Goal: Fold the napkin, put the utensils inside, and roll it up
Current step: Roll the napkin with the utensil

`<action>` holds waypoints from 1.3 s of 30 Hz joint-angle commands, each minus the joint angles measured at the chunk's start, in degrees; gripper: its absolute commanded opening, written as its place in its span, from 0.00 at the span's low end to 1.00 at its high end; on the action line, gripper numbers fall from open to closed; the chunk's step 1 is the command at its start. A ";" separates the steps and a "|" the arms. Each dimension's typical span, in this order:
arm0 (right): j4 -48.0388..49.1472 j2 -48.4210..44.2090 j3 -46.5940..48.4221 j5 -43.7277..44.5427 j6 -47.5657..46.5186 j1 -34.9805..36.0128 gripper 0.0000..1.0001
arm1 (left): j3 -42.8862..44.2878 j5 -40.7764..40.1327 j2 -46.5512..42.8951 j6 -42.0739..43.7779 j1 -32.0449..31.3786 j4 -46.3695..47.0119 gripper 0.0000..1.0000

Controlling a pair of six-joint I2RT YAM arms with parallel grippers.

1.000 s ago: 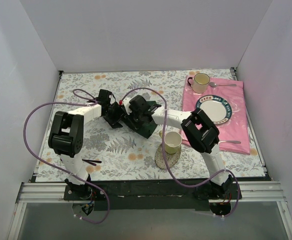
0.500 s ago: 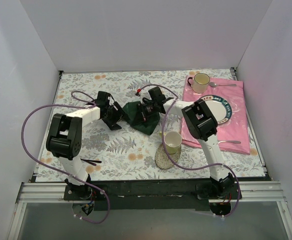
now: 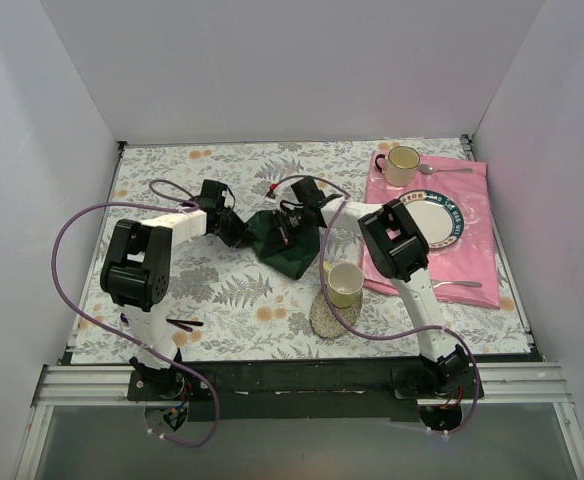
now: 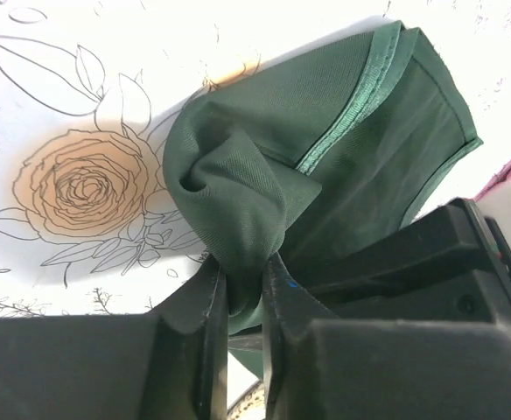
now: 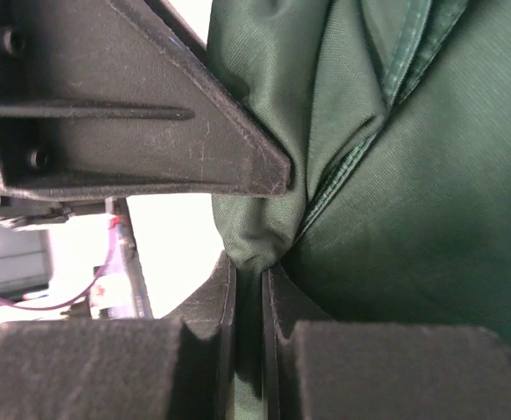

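Observation:
The dark green napkin (image 3: 284, 248) lies crumpled in loose folds on the flowered tablecloth, mid-table. My left gripper (image 3: 238, 232) is at its left edge, shut on a bunched fold of the napkin (image 4: 255, 175); the cloth is pinched between the left gripper's (image 4: 244, 273) jaws. My right gripper (image 3: 294, 224) is at the napkin's back edge, also shut on a fold of the napkin (image 5: 395, 184), which runs down between the right gripper's (image 5: 248, 269) jaws. The two grippers sit close together, facing each other. The utensils are in view.
A pink cloth (image 3: 477, 245) at right carries a plate (image 3: 430, 218), a mug (image 3: 403, 161), a silver spoon (image 3: 446, 170) and a silver fork (image 3: 464, 285). A yellow-green cup (image 3: 344, 283) stands on a round coaster (image 3: 330, 318). A dark-handled utensil (image 3: 184, 323) lies near the left base.
The right gripper turned nearly in place, still shut on the napkin. The left gripper moved right to the napkin's left edge and shut on it.

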 commanded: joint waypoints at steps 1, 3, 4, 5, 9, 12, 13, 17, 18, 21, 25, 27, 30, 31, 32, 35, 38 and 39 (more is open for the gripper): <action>-13.59 -2.43 3.78 15.49 -12.89 0.97 0.14 | -1.39 -7.29 1.46 4.70 -0.11 -4.53 0.00; -17.02 -5.67 4.21 23.75 -16.76 2.28 0.26 | -1.39 -6.76 1.37 4.71 -0.11 -4.97 0.00; -18.08 -6.74 4.39 26.47 -17.73 2.72 0.30 | -1.39 -6.50 1.37 4.71 -0.11 -5.06 0.00; -19.65 -7.79 4.48 31.89 -18.70 3.33 0.34 | -1.30 -5.45 1.46 4.71 -0.11 -5.49 0.00; -19.32 -14.64 1.67 44.40 -20.99 8.42 0.65 | -0.60 -4.30 1.37 4.53 -0.11 -6.90 0.00; -17.40 -17.72 -1.49 53.63 -23.36 12.46 0.72 | 0.72 -3.86 1.28 4.35 -0.11 -8.66 0.00; -16.86 -18.26 -2.63 55.49 -23.71 13.44 0.73 | 1.25 -3.77 1.28 4.18 -0.11 -9.36 0.00; -14.31 -18.97 -3.69 65.59 -24.86 17.13 0.77 | 2.04 -3.07 1.54 3.83 -0.11 -10.59 0.00; -14.05 -18.53 -3.61 66.57 -25.12 18.44 0.77 | 2.04 -2.98 1.72 3.57 -0.02 -10.59 0.00; -13.26 -17.56 -3.52 68.42 -25.83 20.03 0.76 | 2.22 -2.10 1.90 3.39 -0.02 -10.94 0.00; -12.64 -15.72 -3.43 70.53 -25.74 20.22 0.72 | 2.04 -1.75 1.46 3.13 -0.02 -10.95 0.00; -10.97 -14.75 -3.96 70.89 -26.00 20.04 0.65 | 1.69 -1.57 1.28 3.13 0.07 -10.94 0.00; -10.44 -13.17 -3.61 69.48 -25.92 19.51 0.52 | 1.60 -1.05 1.11 3.04 0.24 -10.86 0.00; -10.44 -12.82 -3.69 69.13 -25.65 19.43 0.50 | 1.52 -0.87 1.02 3.04 0.33 -10.86 0.00; -9.83 -12.73 -3.87 67.91 -25.48 19.08 0.43 | 1.51 -0.78 0.93 3.21 0.42 -10.86 0.00; -9.74 -13.16 -4.66 63.79 -24.16 17.41 0.28 | 1.51 -0.61 0.67 4.00 0.86 -10.25 0.00; -8.51 -13.95 -6.33 53.19 -21.88 13.99 0.12 | 0.64 -0.61 -0.82 6.02 1.38 -8.05 0.16; -8.25 -13.78 -6.51 49.56 -21.61 12.84 0.08 | 0.29 -0.26 -1.87 7.16 1.65 -7.18 0.26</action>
